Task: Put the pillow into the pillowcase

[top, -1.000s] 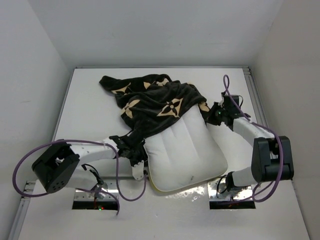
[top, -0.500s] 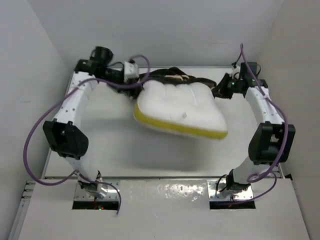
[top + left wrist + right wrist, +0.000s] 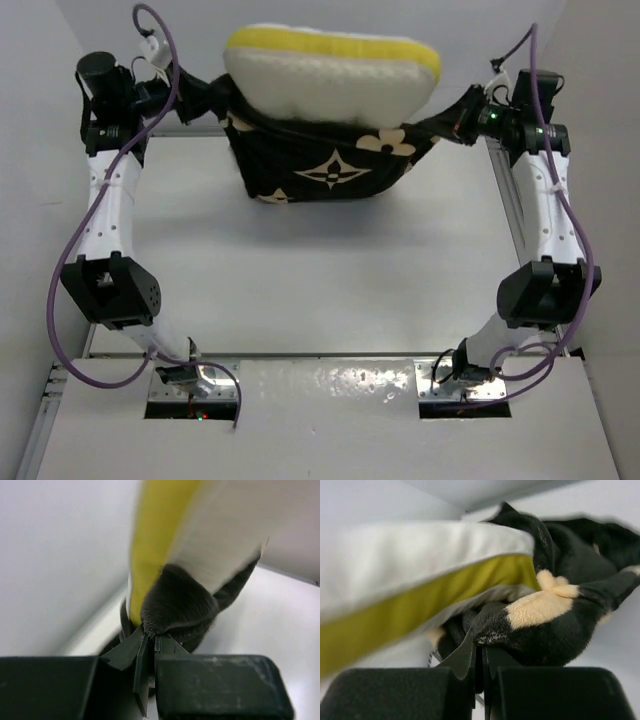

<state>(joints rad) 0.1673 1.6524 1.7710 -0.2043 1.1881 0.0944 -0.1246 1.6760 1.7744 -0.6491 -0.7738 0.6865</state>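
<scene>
Pillowcase (image 3: pixel 320 170) fabric hangs like a sling across the upper middle of the overhead view, stretched between the two raised arms well above the white table (image 3: pixel 300 290). The pillow (image 3: pixel 330 75) sits in the open mouth of the case. Its lower part is sunk into the black cloth, while its white upper part and a broad yellow band stand out above the rim, near the top edge of the frame.

The left gripper (image 3: pixel 212 100) is at the upper left, touching the left corner of the case, with the pillow just to its right. In the left wrist view its fingers (image 3: pixel 125 652) are pressed almost together at the bottom centre, pinching a bunched fold of dark plush. The yellow band and white body of the pillow rise straight above that fold toward the top of the frame.

The right gripper (image 3: pixel 447 122) is at the upper right, at the opposite corner of the case, with the pillow just to its left. In the right wrist view its fingers (image 3: pixel 462 657) are likewise nearly closed at the bottom centre, clamped on a fold of black cloth with a tan patch. The pillow fills the left and upper left of that frame, lying against the gripped fabric, and more black plush is heaped at the upper right.
</scene>
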